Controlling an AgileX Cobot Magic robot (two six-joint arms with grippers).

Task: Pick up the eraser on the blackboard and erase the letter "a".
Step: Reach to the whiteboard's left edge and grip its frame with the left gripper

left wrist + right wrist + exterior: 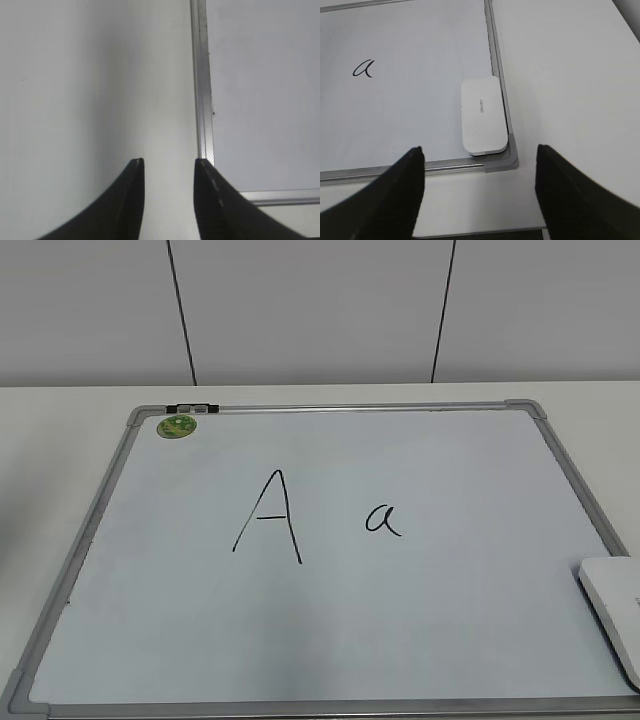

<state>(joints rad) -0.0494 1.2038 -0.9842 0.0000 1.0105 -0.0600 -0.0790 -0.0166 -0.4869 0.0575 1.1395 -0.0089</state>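
Note:
The white eraser [482, 116] lies flat in the near right corner of the blackboard [430, 630]; it also shows at the right edge of the exterior view [615, 605]. The small letter "a" [382, 519] is in black marker right of the middle, also in the right wrist view [362, 68]. My right gripper [480, 162] is open and empty above the table, short of the board's corner and the eraser. My left gripper [169, 167] is open and empty over the bare table beside the board's left frame [202, 90]. Neither gripper shows in the exterior view.
A taller capital "A" [270, 517] stands left of the small letter. A round green magnet [177, 425] sits at the board's far left corner, by a small black and white clip [192, 408] on the frame. White table [60, 440] surrounds the board; a grey wall stands behind.

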